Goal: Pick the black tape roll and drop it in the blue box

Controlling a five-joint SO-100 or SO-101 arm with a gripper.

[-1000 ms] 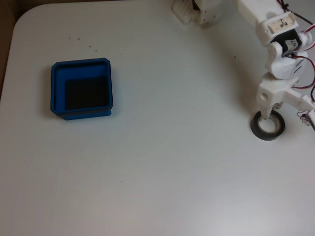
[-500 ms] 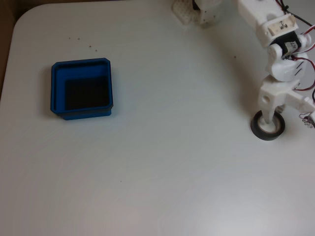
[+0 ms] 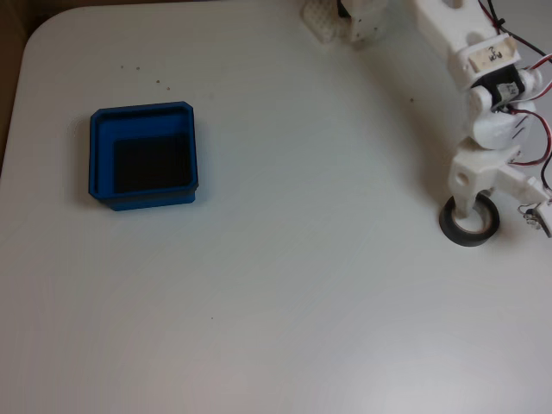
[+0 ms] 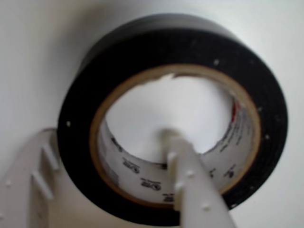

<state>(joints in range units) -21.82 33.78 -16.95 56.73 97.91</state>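
The robot arm's gripper (image 3: 470,216) stands over the black tape roll (image 3: 468,226) on the white table (image 3: 285,285), far across the surface from the blue box (image 3: 143,157), which sits empty with its dark floor bare. In the fixed view, one white finger (image 3: 467,203) drops straight into the roll's pale core. The wrist view confirms it: a slim finger (image 4: 187,175) reaches down through the hole of the roll (image 4: 171,118), while the broader finger (image 4: 35,183) waits outside the black rim, the tape wall between the two. A sliver of table seems to show between that outer finger and the rim, so the jaws straddle the ring but do not appear to have pinched it yet.

Over the last second the roll has not budged from its spot, well away from the box; only the arm's upper links and wrist have shifted slightly, settling the finger a touch deeper into the core. By the look of it, the approach is finished and the squeeze comes next. The lift and the long carry over to the box remain to be done, and a loose hold on the thin wall could let the ring slip.
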